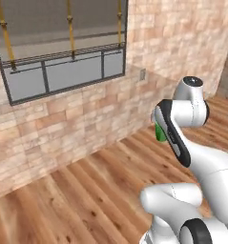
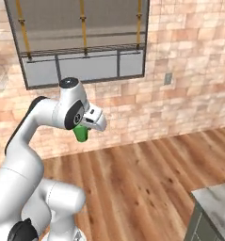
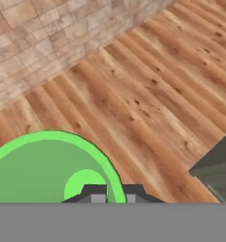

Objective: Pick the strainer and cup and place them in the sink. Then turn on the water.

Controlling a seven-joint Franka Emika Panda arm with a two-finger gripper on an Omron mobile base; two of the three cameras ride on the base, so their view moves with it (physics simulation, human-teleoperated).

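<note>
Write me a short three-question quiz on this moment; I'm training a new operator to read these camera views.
1. True or false: the gripper is shut on the green cup.
2. Multiple choice: what lies below the held cup? A) a white sink basin B) a wooden plank floor C) a ribbed drainboard
3. Fill in: behind the arm, set into the brick wall, is a dark-framed ____.

Key:
1. True. The hand view shows the fingertips at the cup's rim, and both base views show the cup at the hand.
2. B.
3. Window.
</note>
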